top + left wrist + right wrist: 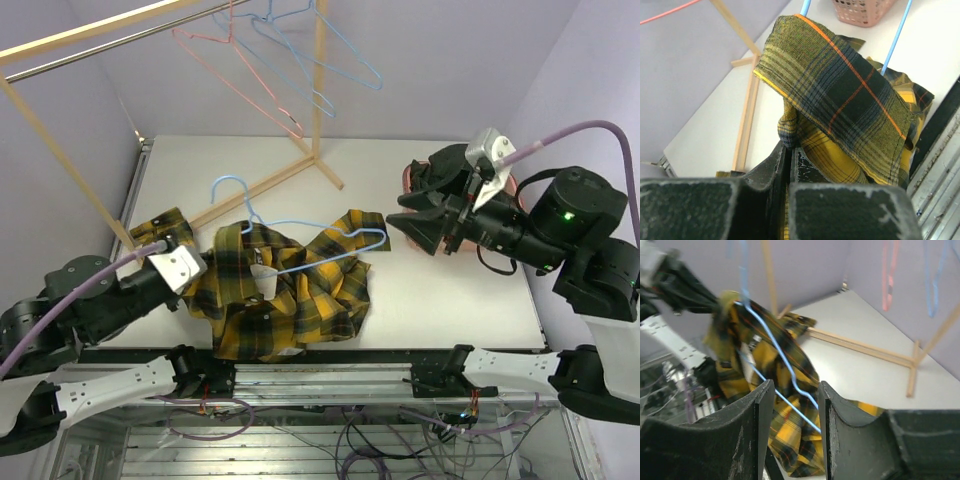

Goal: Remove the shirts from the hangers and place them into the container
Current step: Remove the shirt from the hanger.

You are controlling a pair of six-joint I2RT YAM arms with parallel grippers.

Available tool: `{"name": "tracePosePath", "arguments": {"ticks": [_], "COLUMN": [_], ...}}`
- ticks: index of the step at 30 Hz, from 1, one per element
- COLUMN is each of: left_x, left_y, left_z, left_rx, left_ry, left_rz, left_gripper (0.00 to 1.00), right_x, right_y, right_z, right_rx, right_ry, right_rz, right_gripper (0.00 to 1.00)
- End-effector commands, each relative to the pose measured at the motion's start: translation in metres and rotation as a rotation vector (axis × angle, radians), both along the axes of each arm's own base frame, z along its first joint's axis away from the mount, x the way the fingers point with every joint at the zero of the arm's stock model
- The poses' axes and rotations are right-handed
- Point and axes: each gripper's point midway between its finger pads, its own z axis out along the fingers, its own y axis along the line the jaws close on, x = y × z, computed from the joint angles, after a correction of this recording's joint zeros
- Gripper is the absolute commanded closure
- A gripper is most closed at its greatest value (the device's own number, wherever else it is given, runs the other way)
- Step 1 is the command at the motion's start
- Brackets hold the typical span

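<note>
Left jaws around plaid shirt (840, 100)

The white table (440, 290) carries a crumpled yellow plaid shirt (290, 305) at its near left, spread up to the near edge. A blue hanger (335, 250) lies across the shirt. Just beyond, the wooden rack foot (270, 182) rests on the tabletop. A pink basket (409, 180) stands at the far right, mostly hidden.

Robot lab cell, not home. My left arm (100, 300) and right arm (560, 230) bolted to metal rail (330, 375) at near edge of white counter (450, 290). Plain lavender wall panels (450, 60) box counter in. Loose cables (350, 440) tangle under rail. Wooden rack (320, 90) over far-left corner.
</note>
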Motion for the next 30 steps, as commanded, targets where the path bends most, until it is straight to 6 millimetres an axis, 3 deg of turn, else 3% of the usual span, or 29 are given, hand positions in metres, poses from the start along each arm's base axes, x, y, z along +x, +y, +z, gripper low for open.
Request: {"name": "tracePosePath", "arguments": {"ticks": [1,8,18,24,27,30], "left_x": [-0.001,-0.008,-0.009,-0.006,-0.004,-0.002], "left_y": [-0.032,-0.055,-0.06,-0.058,-0.057,-0.056], "left_z": [0.001,-0.008,-0.006,-0.006,-0.005,-0.006], "left_rx": [-0.013,-0.019,-0.032,-0.037,-0.044,-0.043], "left_ry": [-0.001,0.005,0.01,0.002,-0.001,0.003], "left_rz": [-0.105,-0.205,-0.223,-0.201,-0.191,-0.174], "left_gripper": [0.93,0.93,0.93,0.93,0.93,0.93], "right_x": [-0.033,-0.027,-0.023,-0.029,-0.03,-0.031], "right_y": [0.025,0.037,0.042,0.045,0.045,0.043], "right_z": [-0.024,-0.08,-0.115,-0.125,-0.131,-0.133], "right_rx": [-0.08,-0.225,-0.292,-0.313,-0.325,-0.324], "right_ry": [0.052,0.144,0.195,0.228,0.245,0.253], "right_rz": [0.254,0.283,0.292,0.331,0.335,0.327], "right_gripper": [0.6,0.59,0.6,0.89,0.99,1.0]}}
